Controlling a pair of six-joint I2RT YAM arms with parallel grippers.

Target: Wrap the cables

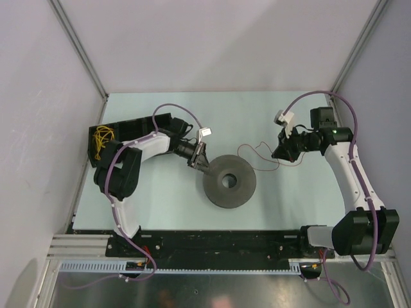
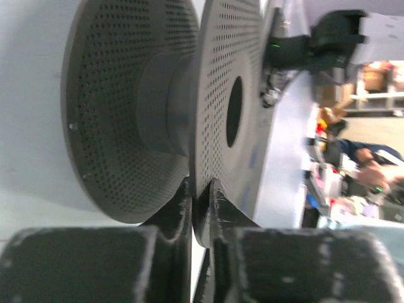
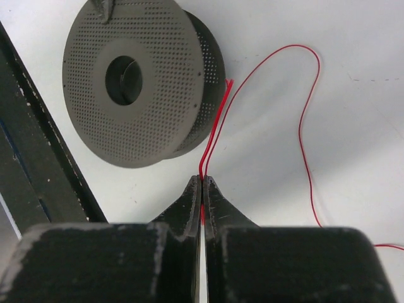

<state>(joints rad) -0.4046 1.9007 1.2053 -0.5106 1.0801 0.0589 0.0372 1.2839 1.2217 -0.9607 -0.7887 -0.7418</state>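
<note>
A big dark grey perforated spool (image 1: 229, 181) lies flat on the table's middle. My left gripper (image 1: 200, 163) is shut on the rim of its upper flange (image 2: 218, 120) at the spool's left side. A thin dark-red cable (image 1: 257, 154) loops on the table between the spool and my right gripper (image 1: 280, 153). In the right wrist view the right gripper (image 3: 202, 180) is shut on the red cable (image 3: 213, 129), whose two strands run from the fingertips toward the spool (image 3: 136, 82); another stretch curves off to the right.
A black bin (image 1: 109, 138) with yellow wires stands at the left edge. A black rail (image 1: 212, 240) runs along the near edge. Grey walls close the back and sides.
</note>
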